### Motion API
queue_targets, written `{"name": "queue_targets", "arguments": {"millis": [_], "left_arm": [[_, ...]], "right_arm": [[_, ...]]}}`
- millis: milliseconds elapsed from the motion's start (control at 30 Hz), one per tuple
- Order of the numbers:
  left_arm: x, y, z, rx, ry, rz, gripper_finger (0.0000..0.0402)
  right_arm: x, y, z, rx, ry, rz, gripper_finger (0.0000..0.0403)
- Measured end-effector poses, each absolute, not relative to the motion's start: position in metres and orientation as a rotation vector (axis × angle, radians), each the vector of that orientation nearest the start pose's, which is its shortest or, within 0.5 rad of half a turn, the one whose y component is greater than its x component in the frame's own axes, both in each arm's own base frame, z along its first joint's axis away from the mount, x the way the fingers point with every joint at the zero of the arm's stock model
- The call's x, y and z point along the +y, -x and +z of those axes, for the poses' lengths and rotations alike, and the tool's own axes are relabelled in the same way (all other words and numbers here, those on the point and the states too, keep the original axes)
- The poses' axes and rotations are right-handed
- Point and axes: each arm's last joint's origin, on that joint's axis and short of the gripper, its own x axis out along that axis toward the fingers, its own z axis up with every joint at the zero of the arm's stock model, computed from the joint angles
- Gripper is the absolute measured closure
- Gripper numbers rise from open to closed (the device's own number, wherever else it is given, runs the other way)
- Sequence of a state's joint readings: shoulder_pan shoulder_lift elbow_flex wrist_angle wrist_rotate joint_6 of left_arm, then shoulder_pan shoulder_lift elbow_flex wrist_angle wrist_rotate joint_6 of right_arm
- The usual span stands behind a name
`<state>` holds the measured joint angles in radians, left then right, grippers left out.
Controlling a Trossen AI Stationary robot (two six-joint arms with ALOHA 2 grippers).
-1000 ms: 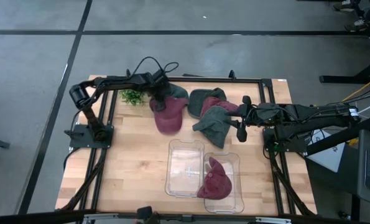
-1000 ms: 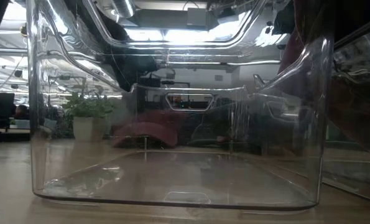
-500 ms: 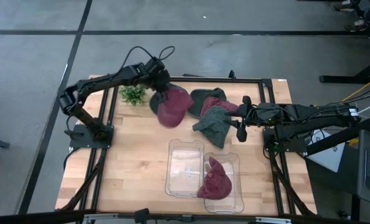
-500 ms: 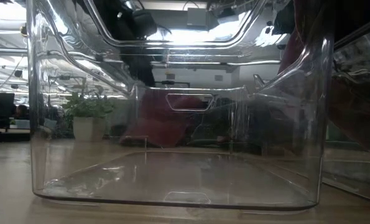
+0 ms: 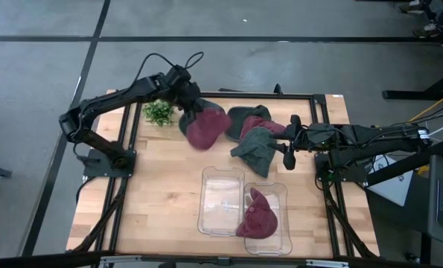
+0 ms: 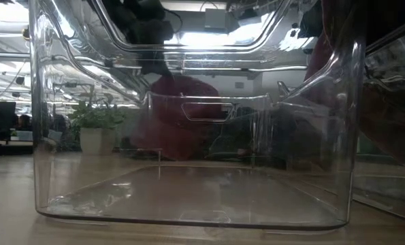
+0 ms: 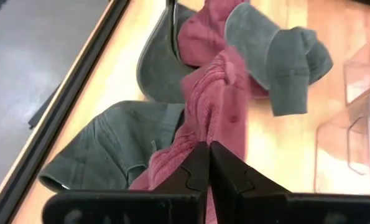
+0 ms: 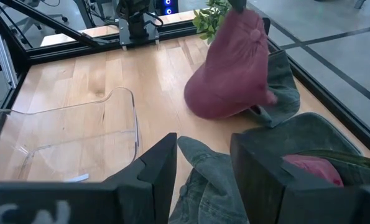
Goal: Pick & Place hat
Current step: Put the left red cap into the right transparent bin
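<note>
My left gripper (image 5: 193, 106) is shut on a maroon corduroy hat (image 5: 205, 127), which hangs over the far middle of the table. Through the clear bin, the low view shows this hat (image 6: 180, 112) as well. Beside it lies a pile of grey-green hats (image 5: 249, 119) with a maroon one among them. My right gripper (image 5: 287, 147) is open at the pile's right side, its fingers high above the table, pointing toward a green hat (image 8: 204, 174). Near the front edge stand an empty clear bin (image 5: 221, 199) and a second bin (image 5: 273, 237) holding another maroon hat (image 5: 257, 217). My left gripper pinches a bunched fold of the maroon hat's cloth (image 7: 192, 142) between its two shut fingers, coming from above. The hat (image 8: 233, 68) hangs below the fingers, crown outward. Its lower edge is close to the table; whether it is clear, I cannot tell.
A small green plant (image 5: 158, 113) stands at the far left, close to my left arm. A black frame (image 5: 322, 97) runs round the table's far and side edges. Bare wood (image 5: 158, 186) shows left of the bins.
My left gripper, shut on the maroon hat, has risen and drawn slightly toward the far edge. The hat lay flat on the table a second ago; now it hangs upright below the fingers. My right arm has kept still.
</note>
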<state>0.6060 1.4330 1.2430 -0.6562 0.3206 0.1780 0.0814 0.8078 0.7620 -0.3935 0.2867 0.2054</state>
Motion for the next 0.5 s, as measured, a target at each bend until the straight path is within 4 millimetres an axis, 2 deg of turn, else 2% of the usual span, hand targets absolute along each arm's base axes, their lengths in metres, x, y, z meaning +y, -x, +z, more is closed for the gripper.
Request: {"name": "queue_targets", "arguments": {"millis": [500], "left_arm": [[0.153,-0.24,0.325,0.71,0.199,0.197,0.0399]], "right_arm": [[0.006,-0.173,0.305,0.379,-0.137,-0.245,0.0253]]}}
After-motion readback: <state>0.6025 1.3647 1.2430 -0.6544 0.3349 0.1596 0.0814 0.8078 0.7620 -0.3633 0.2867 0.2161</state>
